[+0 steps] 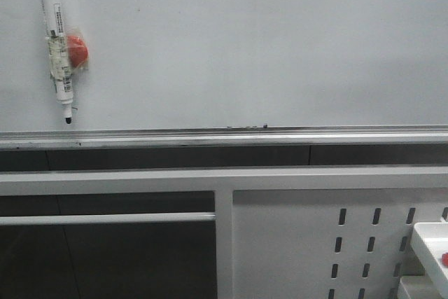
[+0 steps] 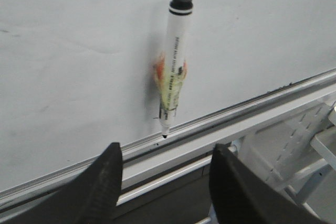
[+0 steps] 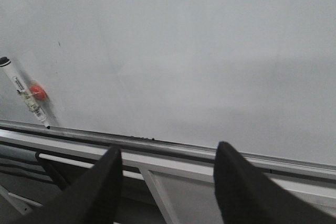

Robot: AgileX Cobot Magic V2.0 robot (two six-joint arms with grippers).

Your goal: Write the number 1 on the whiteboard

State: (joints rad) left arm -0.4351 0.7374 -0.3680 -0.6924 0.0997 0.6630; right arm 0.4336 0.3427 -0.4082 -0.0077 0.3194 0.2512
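Front view | whiteboard unmarked | left claw, right claw agape, empty

Flat, even, cool light covers the whiteboard, with no hard glare. A soft shadow lies beside the marker pen in the left wrist view. Both wrist views are grainy, the dark jaws blurred and out of focus.

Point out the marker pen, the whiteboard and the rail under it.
marker pen (image 1: 57,40): front view, middle of its barrel.
whiteboard (image 1: 266,40): front view, bare surface.
rail (image 1: 280,135): front view, along the board's lower edge.
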